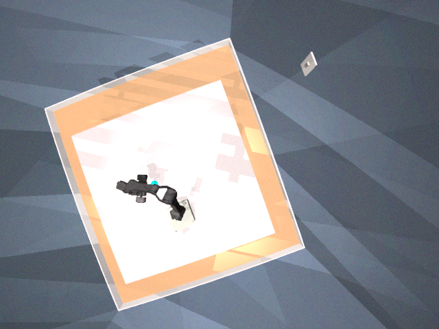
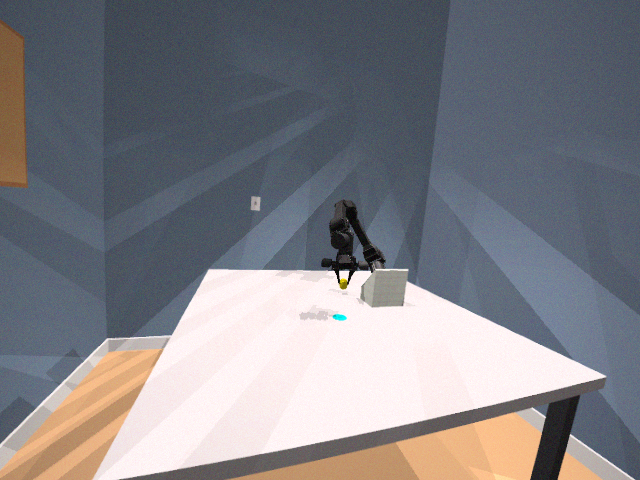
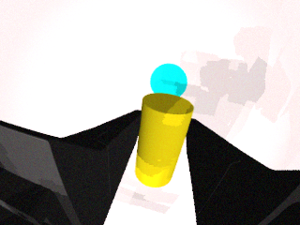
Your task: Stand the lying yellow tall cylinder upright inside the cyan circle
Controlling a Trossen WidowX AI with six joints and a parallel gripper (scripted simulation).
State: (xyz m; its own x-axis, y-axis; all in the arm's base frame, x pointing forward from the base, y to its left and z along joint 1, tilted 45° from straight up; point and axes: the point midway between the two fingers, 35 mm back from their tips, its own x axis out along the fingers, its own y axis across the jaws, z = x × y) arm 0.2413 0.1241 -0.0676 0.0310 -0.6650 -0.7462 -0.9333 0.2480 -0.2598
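Note:
The yellow tall cylinder [image 2: 343, 284] [image 3: 163, 141] is held in the air between the fingertips; its long axis is tilted in the wrist view, one end toward the cyan circle. My gripper [image 2: 343, 283] [image 3: 164, 120] is shut on it, above the table. The cyan circle [image 1: 154, 183] [image 2: 339, 317] [image 3: 169, 80] lies flat on the table. In the wrist view it shows just beyond the cylinder's far end, which hides its lower edge. In the top view the arm covers part of it, and the cylinder is hidden under the arm.
The white table [image 1: 198, 134] [image 2: 361, 372] carries the arm. A pale grey base block [image 1: 184, 223] [image 2: 387, 288] stands beside the circle, under the arm's foot. Shadows of the arm fall near the circle.

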